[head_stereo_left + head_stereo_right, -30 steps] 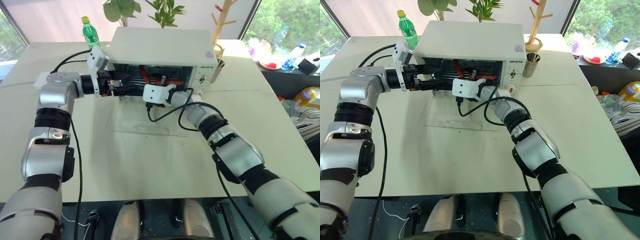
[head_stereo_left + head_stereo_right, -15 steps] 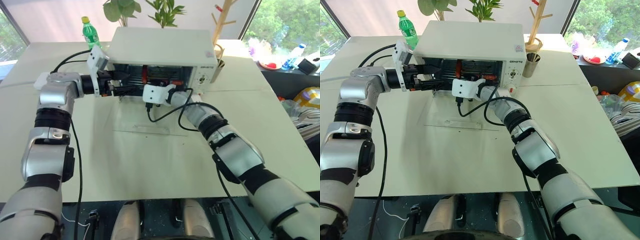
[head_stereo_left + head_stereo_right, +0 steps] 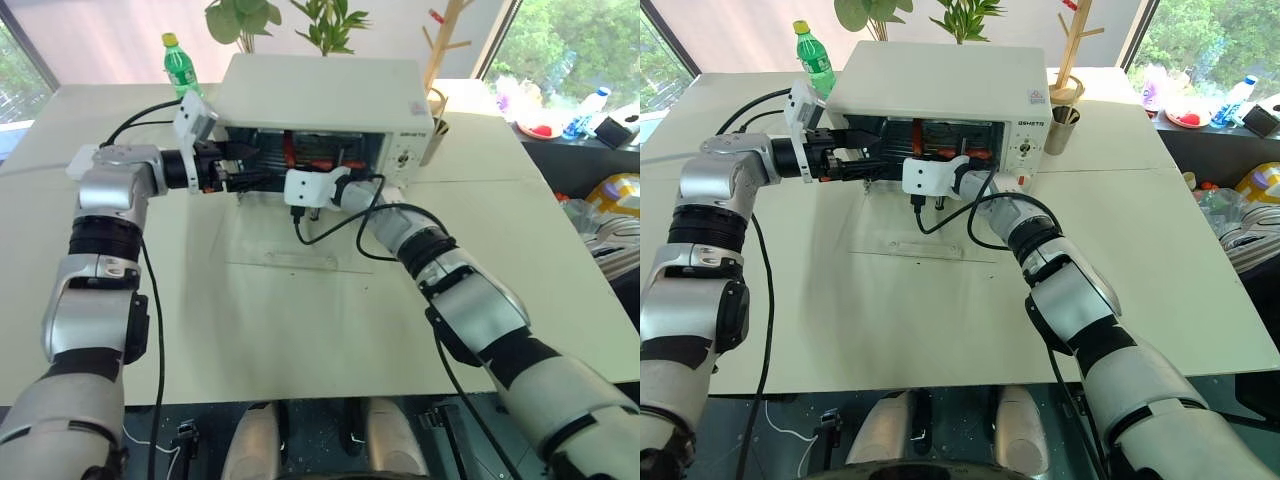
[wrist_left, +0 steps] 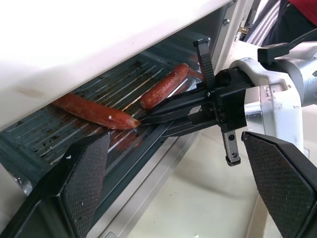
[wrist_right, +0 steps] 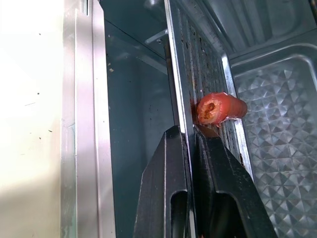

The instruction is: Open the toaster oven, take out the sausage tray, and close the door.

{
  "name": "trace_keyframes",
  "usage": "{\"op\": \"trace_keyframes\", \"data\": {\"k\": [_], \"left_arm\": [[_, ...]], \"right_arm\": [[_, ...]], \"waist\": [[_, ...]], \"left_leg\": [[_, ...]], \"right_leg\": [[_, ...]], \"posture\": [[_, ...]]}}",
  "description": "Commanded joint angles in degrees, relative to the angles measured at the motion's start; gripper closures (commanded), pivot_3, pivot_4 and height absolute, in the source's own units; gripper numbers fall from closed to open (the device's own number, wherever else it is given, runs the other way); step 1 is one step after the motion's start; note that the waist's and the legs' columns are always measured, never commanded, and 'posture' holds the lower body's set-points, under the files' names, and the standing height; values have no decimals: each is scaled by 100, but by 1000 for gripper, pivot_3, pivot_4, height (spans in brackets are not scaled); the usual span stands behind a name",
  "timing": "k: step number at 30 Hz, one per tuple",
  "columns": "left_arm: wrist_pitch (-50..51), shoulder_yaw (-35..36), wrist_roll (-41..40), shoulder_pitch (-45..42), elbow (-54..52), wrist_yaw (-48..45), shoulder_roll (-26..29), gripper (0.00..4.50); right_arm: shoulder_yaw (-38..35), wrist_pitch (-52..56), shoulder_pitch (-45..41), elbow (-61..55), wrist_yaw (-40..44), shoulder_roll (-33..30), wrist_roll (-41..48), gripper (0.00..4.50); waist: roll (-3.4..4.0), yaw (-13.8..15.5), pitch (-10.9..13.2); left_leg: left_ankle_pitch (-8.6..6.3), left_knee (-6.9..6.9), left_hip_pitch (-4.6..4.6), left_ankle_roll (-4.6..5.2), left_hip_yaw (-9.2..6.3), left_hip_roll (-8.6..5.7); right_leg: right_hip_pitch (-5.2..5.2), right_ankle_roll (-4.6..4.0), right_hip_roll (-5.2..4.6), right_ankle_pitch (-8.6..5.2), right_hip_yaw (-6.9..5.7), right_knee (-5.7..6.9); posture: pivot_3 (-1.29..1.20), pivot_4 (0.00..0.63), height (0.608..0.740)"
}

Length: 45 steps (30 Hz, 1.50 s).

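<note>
The white toaster oven (image 3: pixel 320 95) stands at the table's far side. Its glass door (image 3: pixel 285 235) lies folded down flat in front of it. Inside sits the sausage tray (image 4: pixel 44 131), a wire rack carrying two red sausages (image 4: pixel 94 110) (image 4: pixel 166 85). My right gripper (image 5: pixel 190 131) reaches into the opening and is shut on the tray's front rim (image 5: pixel 181 89), beside one sausage's end (image 5: pixel 220 108). My left gripper (image 4: pixel 176 144) is open at the oven's left side, level with the opening, nothing between its pads (image 4: pixel 84 171).
A green bottle (image 3: pixel 180 65) stands behind the oven's left corner, a metal cup (image 3: pixel 438 125) and a wooden rack (image 3: pixel 445 30) at its right. Potted plants (image 3: pixel 245 15) are behind. Clutter (image 3: pixel 545 125) lies beyond the table's right edge.
My right gripper has gone from open to shut on the tray's front rim. Both arms kept their places.
</note>
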Motion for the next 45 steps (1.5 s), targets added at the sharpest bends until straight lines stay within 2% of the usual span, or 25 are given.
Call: {"op": "trace_keyframes", "data": {"k": [1, 5, 10, 19, 28, 33, 39, 42, 45], "left_arm": [[-60, 146, -23, -181, -73, -35, 92, 0], [-91, 144, -2, -203, -20, -38, 87, 0], [-109, 132, 16, -239, 58, -62, 79, 0], [-123, 75, 57, -286, 200, -173, 22, 0], [180, 116, -33, -227, 29, -337, 40, 0], [1693, 370, -718, 248, -1272, -698, 541, 0], [3950, 1181, -1881, 1713, -3231, -375, 1459, 0], [5136, 1995, -2495, 2372, -3757, 224, 1448, 0], [6122, 2757, -2961, 2857, -4276, 913, 1068, 0]], "right_arm": [[-92, -24, 103, -594, 54, -71, 101, 4452], [-131, 147, 498, -1408, 217, -217, 107, 4452], [-199, 590, 1361, -3023, 564, -520, 101, 4452], [-417, 1113, 2893, -5640, 1145, -1310, 12, 4452], [-668, 695, 3836, -6869, 1373, -2103, 161, 4452], [-753, 202, 4214, -7209, 1476, -2493, 314, 4452], [-874, -514, 4507, -7339, 1426, -2929, 355, 4452], [-923, -701, 4566, -7332, 1387, -2985, 386, 4452], [-976, -802, 4605, -7330, 1400, -2970, 443, 4452]], "waist": [[0, 2, 0], [0, 12, 0], [0, 34, 0], [-2, 107, 0], [-5, 186, 1], [-6, 170, 2], [-6, 69, 3], [-8, 86, 3], [-9, 76, 2]], "left_leg": [[0, 0, -1, 0, 0, 0], [0, 0, -3, 0, 0, -1], [0, 0, -2, 0, 0, -1], [-3, 3, -6, 5, -5, -11], [-19, 10, -4, 33, -7, -23], [-17, 9, -5, 31, -7, -23], [-16, 8, 2, 29, -6, -11], [-18, 11, 2, 32, -14, 2], [-18, 13, 8, 32, -12, 5]], "right_leg": [[0, 0, 0, 0, 0, 0], [-1, 0, 0, 0, 0, -2], [0, 0, 0, 0, 0, -1], [1, 1, -7, 0, -1, -2], [3, 3, -16, 0, -1, -10], [2, 3, -18, 0, -1, -11], [4, 4, -17, -1, 2, -10], [8, 3, -17, -1, 0, -9], [13, 4, -17, -1, 3, -9]], "posture": [[0, 150, 717], [0, 150, 717], [0, 150, 717], [0, 150, 717], [0, 150, 717], [0, 150, 717], [0, 150, 717], [0, 150, 717], [0, 150, 717]]}}
